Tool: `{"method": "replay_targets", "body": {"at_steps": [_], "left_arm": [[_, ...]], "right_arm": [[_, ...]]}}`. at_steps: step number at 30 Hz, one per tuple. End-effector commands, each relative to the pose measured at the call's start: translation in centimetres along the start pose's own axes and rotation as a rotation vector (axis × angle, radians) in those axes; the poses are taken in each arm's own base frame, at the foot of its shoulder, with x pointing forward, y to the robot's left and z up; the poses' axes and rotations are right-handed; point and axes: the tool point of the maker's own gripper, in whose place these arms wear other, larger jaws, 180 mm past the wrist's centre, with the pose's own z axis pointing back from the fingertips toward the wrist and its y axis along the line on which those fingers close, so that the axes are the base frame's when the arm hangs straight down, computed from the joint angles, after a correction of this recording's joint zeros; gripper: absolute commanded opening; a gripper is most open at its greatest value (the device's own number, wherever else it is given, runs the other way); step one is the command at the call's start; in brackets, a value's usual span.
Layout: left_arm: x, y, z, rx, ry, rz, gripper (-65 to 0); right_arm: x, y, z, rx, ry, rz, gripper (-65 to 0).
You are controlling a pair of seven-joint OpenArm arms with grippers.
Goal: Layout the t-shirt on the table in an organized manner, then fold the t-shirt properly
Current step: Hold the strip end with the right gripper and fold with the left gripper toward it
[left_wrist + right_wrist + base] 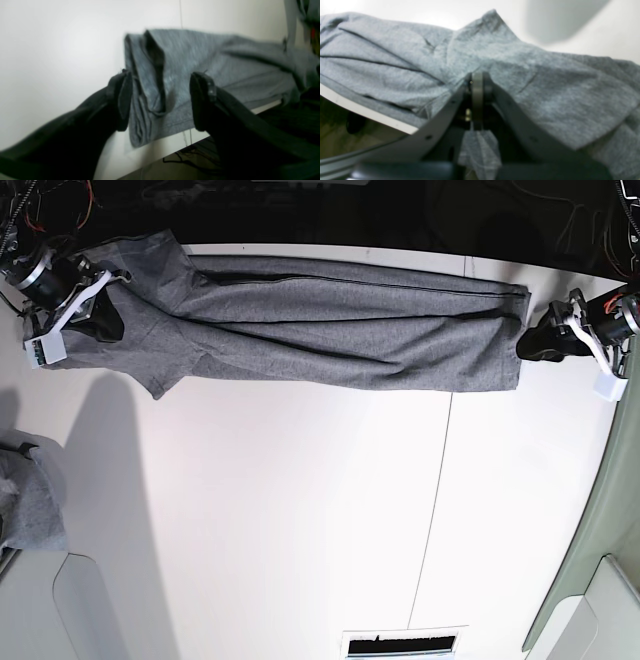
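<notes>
While the white table (300, 520) fills most of the base view, with a thin dark seam (432, 510) across it, we see the grey t-shirt (340, 325) stretched in a long band along its far edge, folds running lengthwise. A smaller grey cloth bundle (30, 505) lies near the table's side, well apart from the shirt. Our right gripper (477, 100) is clamped tight on a pinch of shirt fabric at one end. Our left gripper (161, 100) stands spread wide at the other end, its two fingers (123, 100) either side of the folded edge, gripping nothing.
</notes>
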Motion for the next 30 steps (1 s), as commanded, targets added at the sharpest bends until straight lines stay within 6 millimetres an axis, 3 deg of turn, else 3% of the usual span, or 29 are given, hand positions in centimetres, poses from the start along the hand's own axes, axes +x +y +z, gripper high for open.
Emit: {"method": "replay_targets", "body": {"at_steps": [1,5,22,24,28,30], "left_arm": [[0.8,0.0,0.1,0.009,-0.013,-0.047,-26.7],[0.1,1.7,-1.0,0.139,-0.010,-0.079,-26.7],[-4.2,-1.1,-4.8,0.109,0.117,-0.123,-27.0],[-4.3,-1.4,-5.1,0.099,0.115,-0.132,-32.7],[-3.5,-2.2,-5.5,0.068,0.065,-0.167,-65.0],[-2.7,-2.4,-5.6,0.060,0.036,-0.198,-65.0]], "right_arm": [[1.1,-0.1,0.3,0.003,-0.035,0.014,-65.0],[1.1,-0.1,0.3,0.004,-0.036,0.014,-65.0],[1.1,-0.1,0.3,0.004,-0.037,0.014,-65.0],[1.1,-0.1,0.3,0.004,-0.036,0.014,-65.0],[1.2,-0.1,0.3,0.004,-0.037,0.014,-65.0],[1.2,-0.1,0.3,0.004,-0.038,0.013,-65.0]]}}
